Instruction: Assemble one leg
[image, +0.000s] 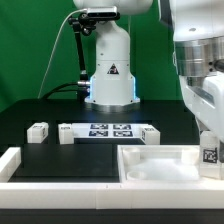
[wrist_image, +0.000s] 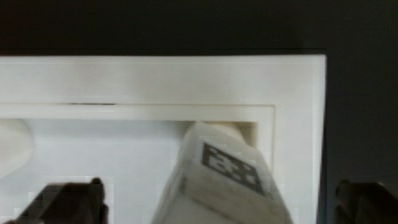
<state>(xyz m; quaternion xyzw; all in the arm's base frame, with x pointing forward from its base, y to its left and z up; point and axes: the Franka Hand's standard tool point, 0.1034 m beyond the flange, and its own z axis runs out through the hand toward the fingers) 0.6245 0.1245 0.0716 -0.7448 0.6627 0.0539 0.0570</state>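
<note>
The gripper's dark fingers (wrist_image: 71, 202) sat closest to the wrist camera, one at each side of the picture. The jaws were spread wide and neither finger touched anything. The gripper (wrist_image: 217, 205) held nothing.

The leg (wrist_image: 222, 168) lay directly in the gap between the fingers, somewhat nearer one finger than the other but clear of both. Its black-and-white tag faced the wrist camera. Its long axis ran roughly along the gripper's line of approach and leaned a little, so the fingers flanked its two sides. That placement looked suited to closing straight onto it, though the lean might let it twist as the pads met it.

The leg was over a corner region of the large white square panel (wrist_image: 160, 85). Whether it rested on the panel or in a hole could not be told. In the exterior view the leg's tag showed low at that view's right, under the arm. A spare leg (image: 38, 131) stood well apart on the black table (image: 40, 112), to the left of the marker board (image: 108, 131) in that view.
</note>
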